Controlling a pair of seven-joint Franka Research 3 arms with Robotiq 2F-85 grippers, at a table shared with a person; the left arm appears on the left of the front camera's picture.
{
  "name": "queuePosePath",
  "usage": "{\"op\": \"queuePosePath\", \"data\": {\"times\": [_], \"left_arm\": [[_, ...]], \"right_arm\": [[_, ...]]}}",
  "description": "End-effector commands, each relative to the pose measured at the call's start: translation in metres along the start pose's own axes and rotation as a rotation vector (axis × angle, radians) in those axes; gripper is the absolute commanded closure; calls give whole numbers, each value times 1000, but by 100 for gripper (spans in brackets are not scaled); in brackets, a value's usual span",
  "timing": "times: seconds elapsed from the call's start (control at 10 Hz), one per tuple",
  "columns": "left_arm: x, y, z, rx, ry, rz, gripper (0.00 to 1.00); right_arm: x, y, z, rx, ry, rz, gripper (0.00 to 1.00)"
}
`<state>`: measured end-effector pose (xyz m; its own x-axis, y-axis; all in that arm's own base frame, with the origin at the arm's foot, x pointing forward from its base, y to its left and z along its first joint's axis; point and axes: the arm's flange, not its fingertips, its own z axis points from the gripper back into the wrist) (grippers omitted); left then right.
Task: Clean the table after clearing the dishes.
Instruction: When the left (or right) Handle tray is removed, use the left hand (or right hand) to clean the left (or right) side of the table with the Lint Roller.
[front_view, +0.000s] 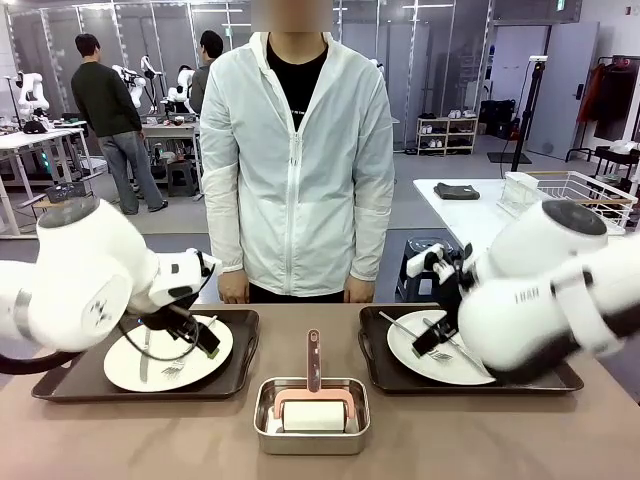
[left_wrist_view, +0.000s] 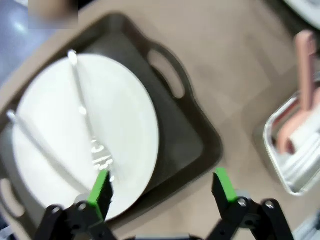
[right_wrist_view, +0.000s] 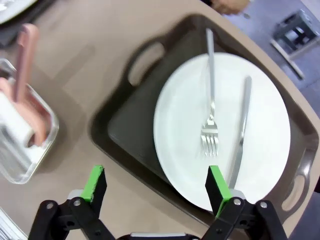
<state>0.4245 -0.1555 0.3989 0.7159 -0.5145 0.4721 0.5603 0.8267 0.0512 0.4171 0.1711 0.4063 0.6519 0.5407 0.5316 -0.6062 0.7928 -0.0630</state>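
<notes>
Left jaws: I see them spread wide with nothing between them. One green pad (left_wrist_view: 101, 189) hangs over the near rim of the left plate (left_wrist_view: 85, 135); the other is over bare worktop (left_wrist_view: 240, 65), just off the corner of the left tray (left_wrist_view: 187, 142).
Right jaws: also spread and empty. One pad (right_wrist_view: 217, 182) sits above the rim of the right plate (right_wrist_view: 225, 130), the other above bare worktop beside the right tray (right_wrist_view: 127, 120).
Cutlery: a left fork (left_wrist_view: 84, 112) and left knife (left_wrist_view: 40, 145) lie across the left plate. A right fork (right_wrist_view: 211, 100) and right knife (right_wrist_view: 241, 130) lie side by side on the right plate.
Edges: both trays lie near the far edge of the worktop, where a person (front_view: 295, 150) stands.
Open room: I have a bare strip between each tray and the pan (front_view: 262, 410), which sits between the trays nearer my side, and more bare surface along my edge.
Materials: the plates are round, glossy white; the cutlery is shiny metal. The trays are dark brown rectangles with rounded corners and slot handles. The pan is steel with rounded corners and holds a roller (front_view: 313, 415) with a white roll and a pink handle. The worktop is matte taupe.
</notes>
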Motion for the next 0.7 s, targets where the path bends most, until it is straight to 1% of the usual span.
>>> {"op": "queuePosePath", "data": {"times": [0.0,0.1,0.3,0.5,0.6], "left_arm": [[23,37,20,-176,63,16,0],[27,53,33,-278,62,39,0],[28,100,59,-535,-19,149,0],[12,144,67,-809,-131,287,0],[-5,169,68,-925,-199,339,0]], "right_arm": [[28,-47,29,188,-16,-43,0],[37,-62,39,283,-27,-75,0],[42,-94,58,519,-97,-195,0],[29,-126,66,765,-137,-332,0],[15,-144,70,866,-124,-408,0]]}}
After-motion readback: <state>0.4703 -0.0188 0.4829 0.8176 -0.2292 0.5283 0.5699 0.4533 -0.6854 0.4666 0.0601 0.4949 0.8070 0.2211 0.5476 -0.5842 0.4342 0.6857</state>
